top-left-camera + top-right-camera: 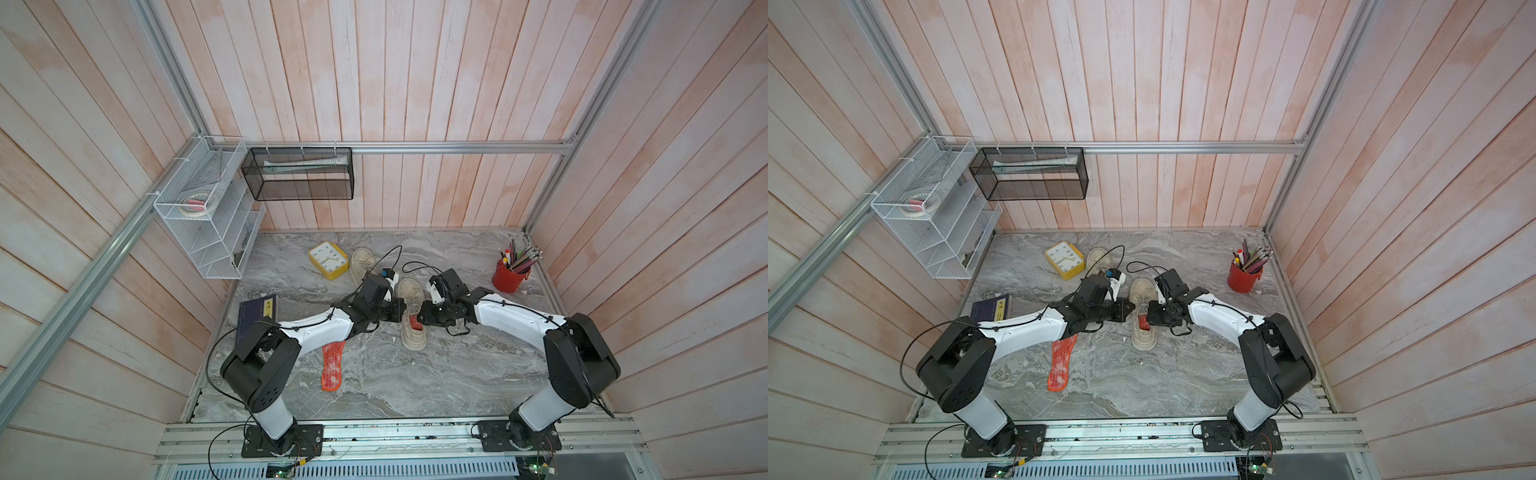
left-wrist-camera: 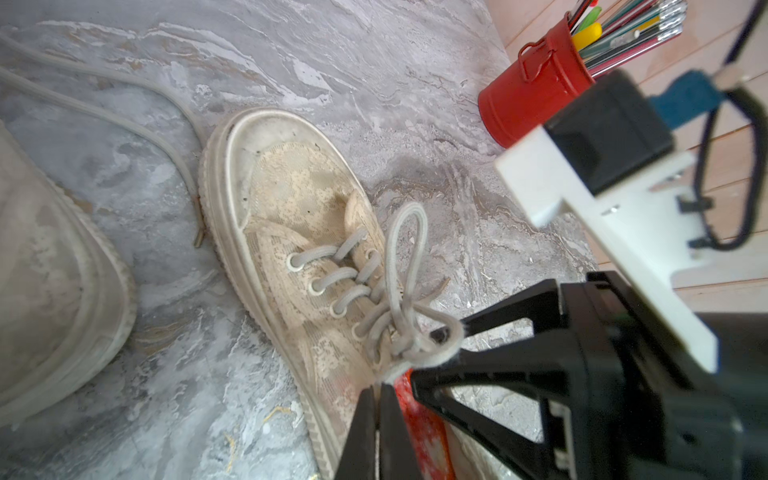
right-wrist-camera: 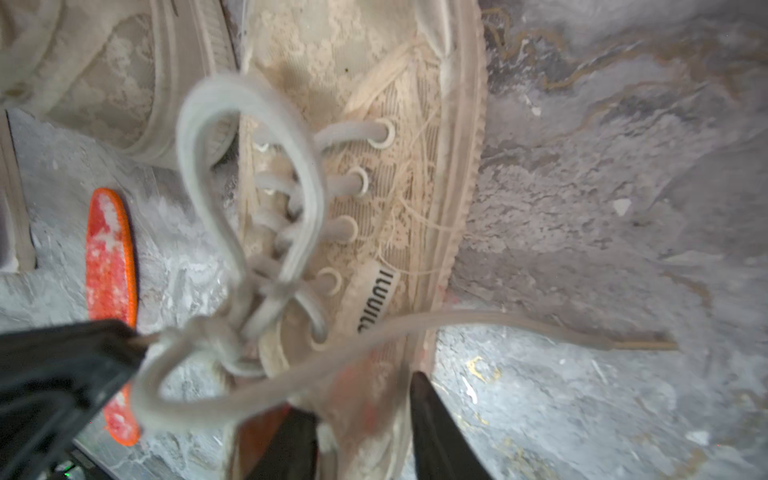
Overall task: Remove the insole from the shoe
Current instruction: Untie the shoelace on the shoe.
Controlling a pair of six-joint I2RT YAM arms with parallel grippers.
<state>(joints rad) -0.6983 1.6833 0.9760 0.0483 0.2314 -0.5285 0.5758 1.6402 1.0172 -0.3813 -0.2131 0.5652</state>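
Poised over insole (image 1: 415, 322) inside shoe (image 1: 413, 343) with right fingers (image 3: 440, 436) parted, left fingers (image 2: 361, 432) clenched; next, pinch and pull out.

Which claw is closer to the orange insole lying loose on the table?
Left. The left claw is at the side of the shoe facing the loose insole. The right claw is at the shoe's opposite side, with the shoe between.

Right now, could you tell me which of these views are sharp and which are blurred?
Both top views are evenly lit and sharp across the table. The left wrist view holds the shoe in focus but blurs the near camera mount. The right wrist view is softest: the lace loop near the lens is smeared.
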